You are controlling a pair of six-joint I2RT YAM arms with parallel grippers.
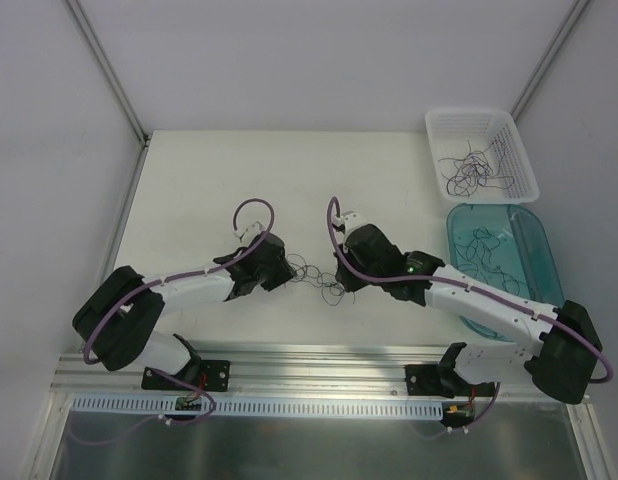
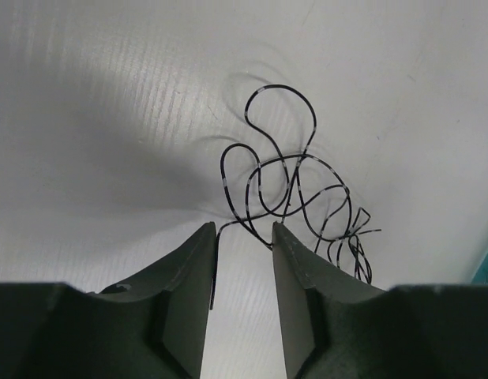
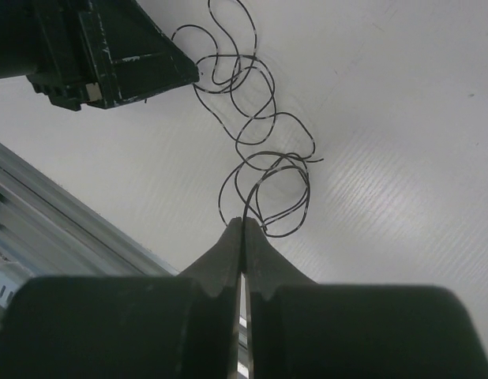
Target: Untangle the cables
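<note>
Right between the fingers of the left gripper point(image 2: 242, 237), which stand apart, one loose end of the cables point(image 2: 295, 181) runs back toward the wrist. It lies along the gap, not across it, close by the left finger. Just ahead of those tips and a bit to their right, the rest of the cables curl on the white table point(image 1: 189, 180) in a small bunch of loops.

Past that bunch is the right gripper point(image 3: 243, 229). Its fingers are pressed together, and a thin strand goes into the very tips, so it looks clamped on the cables at that end. The bunch lies in a line between the two grippers, and both are about as near to it.

I think the next move is for the left gripper to pinch the end in its gap. The strand is very thin and could slip out.

Far off, behind the right gripper, stand a white basket point(image 1: 479, 112) and a blue-green tray point(image 1: 534, 240), each with more strands inside.
</note>
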